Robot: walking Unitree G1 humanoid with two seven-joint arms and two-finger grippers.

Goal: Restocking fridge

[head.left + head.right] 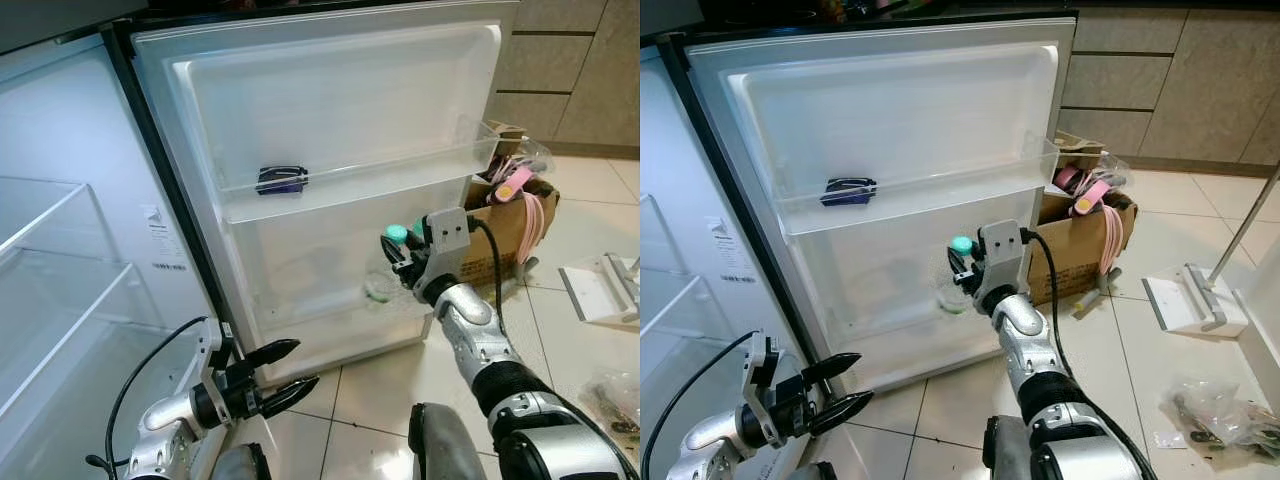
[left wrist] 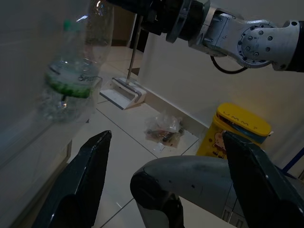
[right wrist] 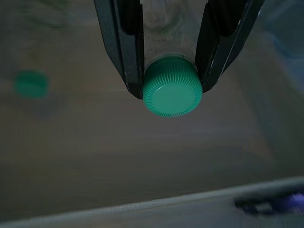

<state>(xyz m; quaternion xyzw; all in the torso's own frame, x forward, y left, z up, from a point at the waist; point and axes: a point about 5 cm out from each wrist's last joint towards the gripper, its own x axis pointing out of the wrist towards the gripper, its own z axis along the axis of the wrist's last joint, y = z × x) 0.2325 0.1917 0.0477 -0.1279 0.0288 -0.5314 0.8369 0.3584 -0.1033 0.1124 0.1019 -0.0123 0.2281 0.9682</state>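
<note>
**Bottle held at the fridge door, not yet set down**

The right gripper [image 3: 171,71] has its fingers clamped on the neck of a clear plastic bottle [image 2: 71,71] just behind its green cap [image 3: 172,93]. It holds the bottle against the inner face of the open fridge door [image 1: 330,100], below the upper door shelf [image 1: 360,185] where a small dark blue packet [image 1: 281,179] lies toward the hinge-side end. The bottle hangs over the lower part of the door, near the lower door shelf [image 1: 340,325].

The left gripper [image 1: 275,375] waits low by the bottom edge of the door, fingers spread wide and holding nothing.

The grip sits only on the narrow neck, so the bottle's body could swing and knock the door liner, or slip if the fingers ease off early. Releasing before the base rests inside the lower shelf would likely drop it to the tiled floor [image 1: 390,390]. The cardboard box [image 1: 505,235] beyond the door's free edge stands close to the right arm's elbow path.
</note>
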